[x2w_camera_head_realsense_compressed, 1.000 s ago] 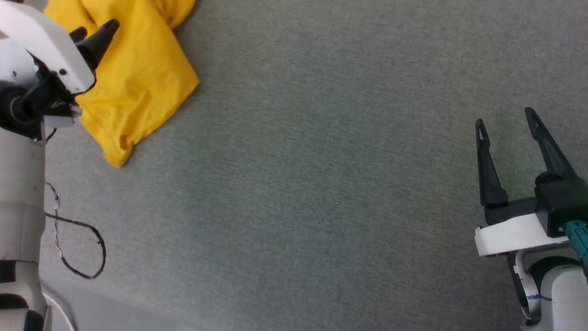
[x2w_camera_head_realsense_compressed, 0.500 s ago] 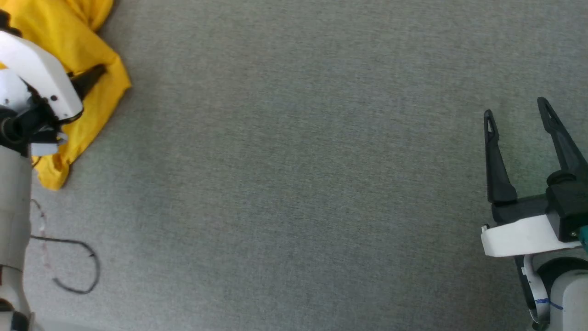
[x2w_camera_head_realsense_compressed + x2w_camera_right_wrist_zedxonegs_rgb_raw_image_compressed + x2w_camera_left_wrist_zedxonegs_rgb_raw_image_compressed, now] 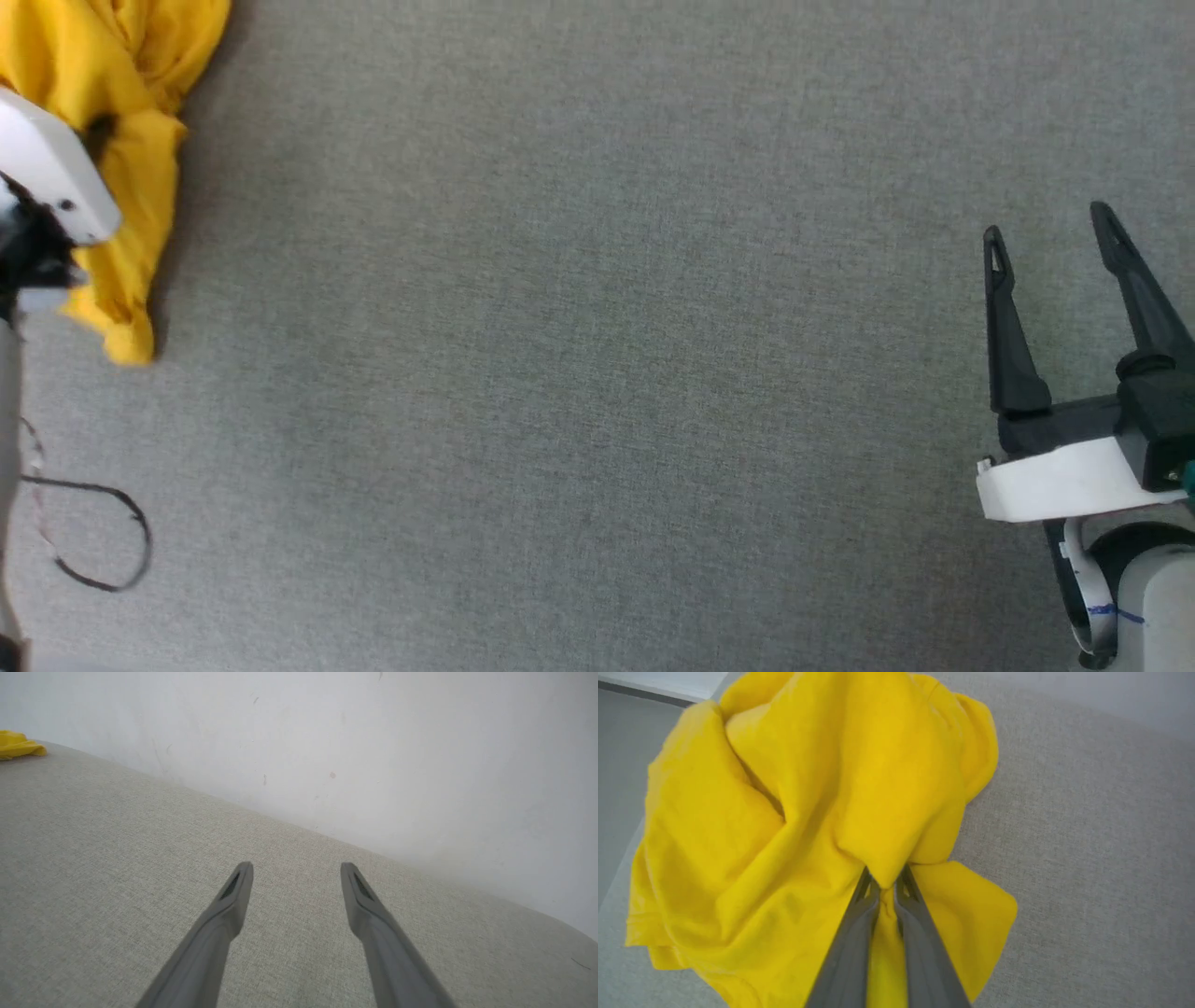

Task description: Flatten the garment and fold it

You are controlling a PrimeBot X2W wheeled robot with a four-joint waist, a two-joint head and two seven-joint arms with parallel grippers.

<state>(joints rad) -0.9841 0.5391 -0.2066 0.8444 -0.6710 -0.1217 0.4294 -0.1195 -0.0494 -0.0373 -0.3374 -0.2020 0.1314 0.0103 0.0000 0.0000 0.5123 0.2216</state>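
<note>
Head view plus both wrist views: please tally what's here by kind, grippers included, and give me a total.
Yellow garment: 1, bunched on the grey surface
Grippers: 2, left gripper shut on a fold of the garment, right gripper open, holding nothing
Black cable loop: 1, at the head view's lower left
Total: 4

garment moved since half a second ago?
Yes. In the head view the garment has bunched leftward, its right corner gone, while the right gripper has moved too.
</note>
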